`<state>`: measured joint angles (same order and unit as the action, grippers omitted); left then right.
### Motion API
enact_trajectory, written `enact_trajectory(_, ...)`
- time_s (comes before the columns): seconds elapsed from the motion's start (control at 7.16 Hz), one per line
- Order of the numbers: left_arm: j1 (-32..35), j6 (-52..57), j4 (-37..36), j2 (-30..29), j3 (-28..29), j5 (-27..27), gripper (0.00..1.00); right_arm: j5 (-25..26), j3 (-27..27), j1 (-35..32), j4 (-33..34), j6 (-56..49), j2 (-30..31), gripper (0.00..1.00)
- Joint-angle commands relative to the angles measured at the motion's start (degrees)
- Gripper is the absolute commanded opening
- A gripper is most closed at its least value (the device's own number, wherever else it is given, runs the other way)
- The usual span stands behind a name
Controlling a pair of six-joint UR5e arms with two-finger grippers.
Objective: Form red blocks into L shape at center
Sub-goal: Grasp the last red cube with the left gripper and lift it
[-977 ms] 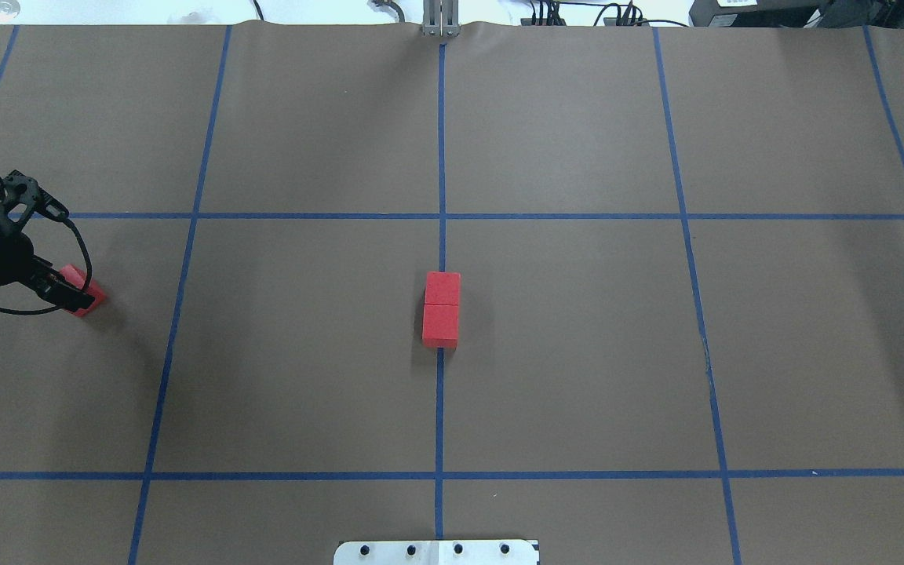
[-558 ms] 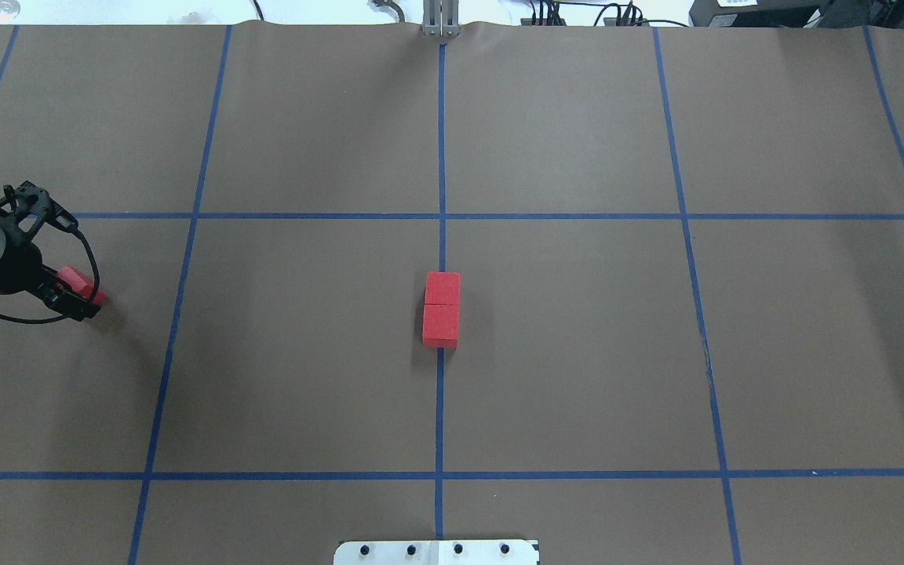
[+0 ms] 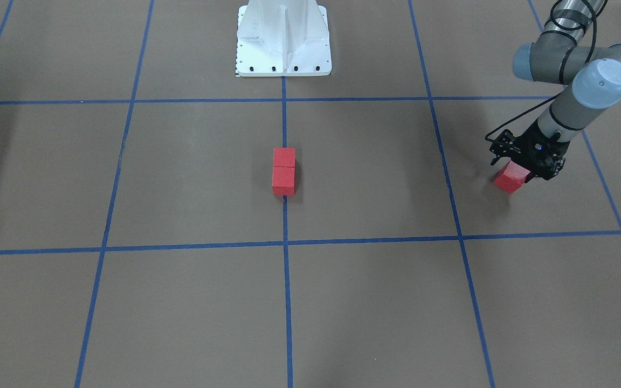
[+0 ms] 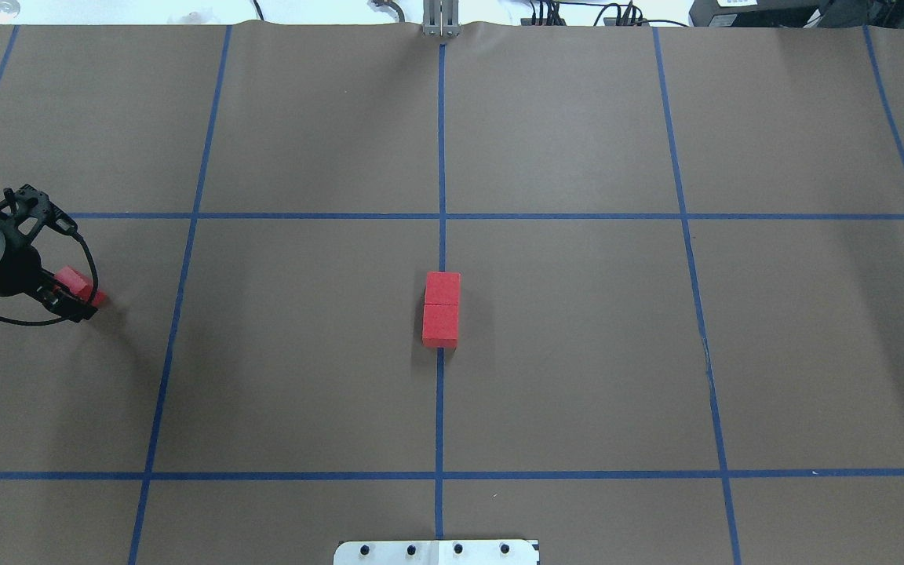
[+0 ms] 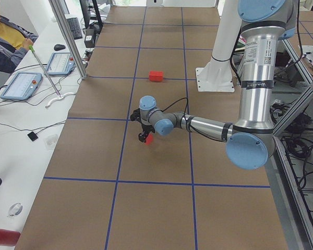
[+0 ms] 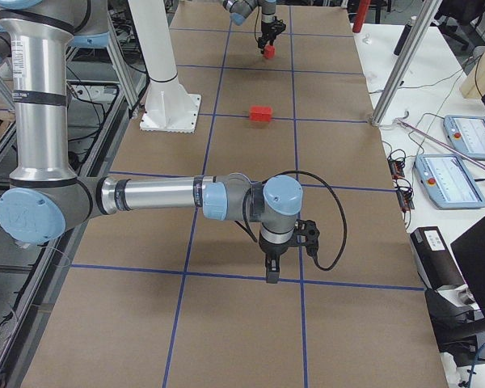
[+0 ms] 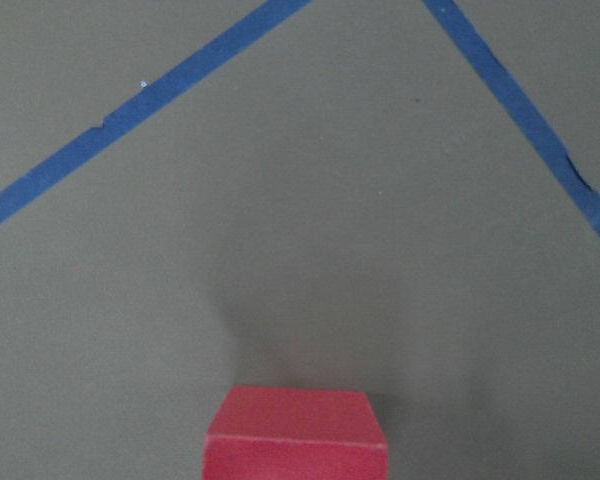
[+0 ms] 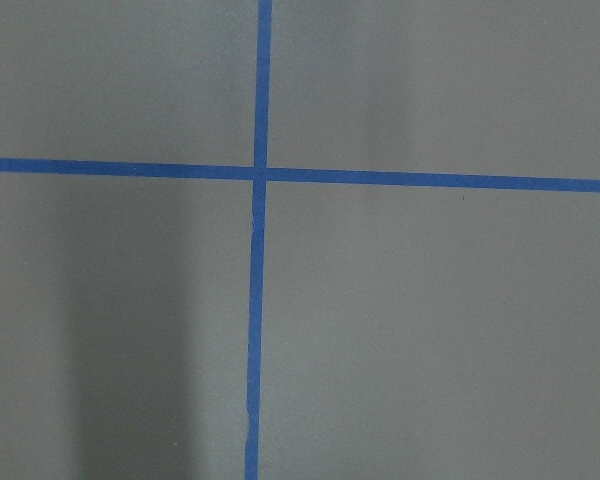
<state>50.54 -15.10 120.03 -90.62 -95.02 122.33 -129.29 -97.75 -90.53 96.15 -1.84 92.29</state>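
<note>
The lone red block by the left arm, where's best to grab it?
Two opposite flat sides of the lone red block, from above. It is a plain cube turned diagonal to the grid lines, so the jaws of the left gripper should angle to match.

Right tool [image 6: 271, 278] above blue tape line [image 6: 226, 275]

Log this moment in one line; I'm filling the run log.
left gripper: closing on block, far left | pair: touching, center | L: not yet
</note>
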Motion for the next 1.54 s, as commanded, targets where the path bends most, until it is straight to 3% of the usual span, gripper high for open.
enact_trajectory(0.0,0.0,0.0,-0.1,0.0,0.4,0.0,0.76,0.0,-0.2,0.0,0.0,0.1,0.0,1.00)
enact_trajectory(0.14,0.0,0.0,-0.1,0.0,0.4,0.0,0.55,0.0,-0.2,0.0,0.0,0.0,0.0,1.00)
enact_trajectory(0.28,0.0,0.0,-0.1,0.1,0.5,0.0,0.20,0.0,-0.2,0.0,0.0,0.0,0.0,1.00)
enact_trajectory(0.42,0.0,0.1,-0.1,-0.3,-0.1,0.1,0.00,0.0,-0.1,0.0,0.0,0.0,0.0,1.00)
enact_trajectory(0.84,0.1,0.1,-2.1,-7.2,-0.6,0.5,0.00,0.0,0.0,0.0,0.0,0.0,0.0,1.00)
enact_trajectory(1.12,-1.7,0.1,-14.2,-19.1,-0.7,0.5,0.00,0.0,0.2,0.0,0.0,0.1,0.0,1.00)
enact_trajectory(1.4,-6.0,-0.6,-17.6,-27.6,0.3,0.4,0.00,0.0,0.3,0.0,0.0,0.1,-0.3,1.00)
